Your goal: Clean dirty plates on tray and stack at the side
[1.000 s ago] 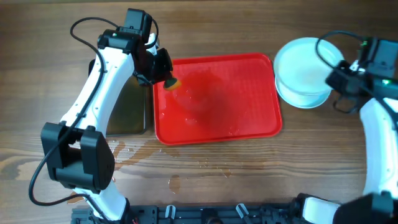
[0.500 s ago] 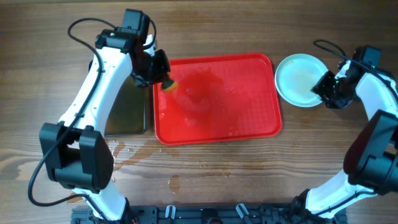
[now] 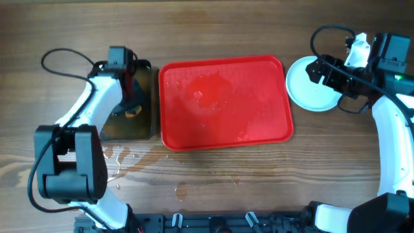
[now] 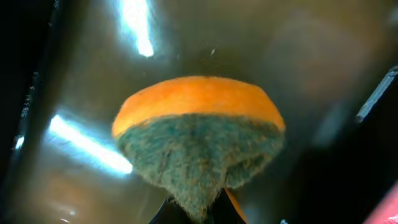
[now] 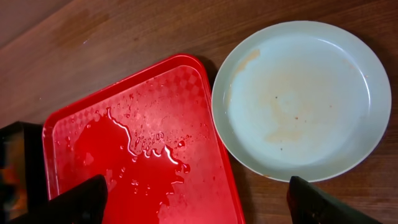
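The red tray [image 3: 226, 123] lies mid-table, wet and with no plates on it; its right corner [image 5: 124, 186] shows in the right wrist view. A pale turquoise plate [image 3: 309, 90] rests on another plate just right of the tray, faint brown streaks at its centre [image 5: 301, 99]. My right gripper [image 3: 325, 71] hovers above the plate's far edge, open, with nothing between its fingers [image 5: 84, 202]. My left gripper [image 3: 132, 105] is over the black pan [image 3: 147, 120], shut on an orange and green sponge [image 4: 199, 134].
Water drops lie on the wood in front of the pan and the tray [image 3: 181, 189]. A puddle spreads over the tray floor [image 5: 146, 146]. Cables loop behind both arms.
My left arm has carried the sponge from the tray's left edge to above the black pan. My right gripper has set the plate down beside the tray, opened and moved sideways.
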